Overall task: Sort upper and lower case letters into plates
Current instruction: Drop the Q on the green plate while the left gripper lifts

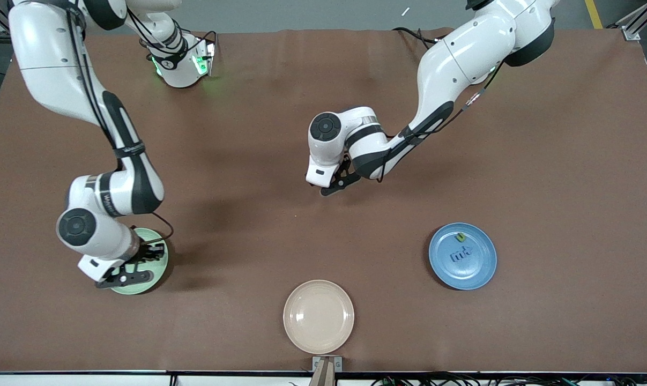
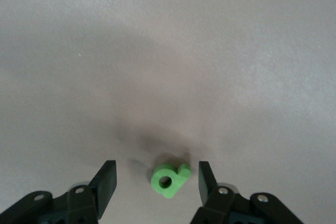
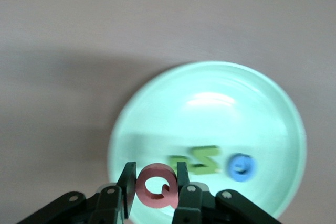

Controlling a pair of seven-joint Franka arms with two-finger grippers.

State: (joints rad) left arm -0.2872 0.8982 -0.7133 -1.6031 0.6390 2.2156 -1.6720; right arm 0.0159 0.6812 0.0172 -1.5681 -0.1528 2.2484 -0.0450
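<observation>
Over the pale green plate (image 3: 210,85) at the right arm's end of the tabletop (image 1: 543,134), the right tool (image 3: 156,187) is clamped on a red letter Q (image 3: 155,192); a green letter (image 3: 202,160) and a blue letter (image 3: 241,167) lie in that plate. Near mid-tabletop, the left tool (image 2: 156,182) stands apart around a green letter (image 2: 170,179). Toward the left arm's end, the blue plate (image 1: 481,268) holds more letters (image 1: 461,254). A cream plate (image 1: 318,316) lies nearest the front camera.

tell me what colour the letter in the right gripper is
Red; the Q shows best in the right wrist view, clamped in the right gripper.
</observation>
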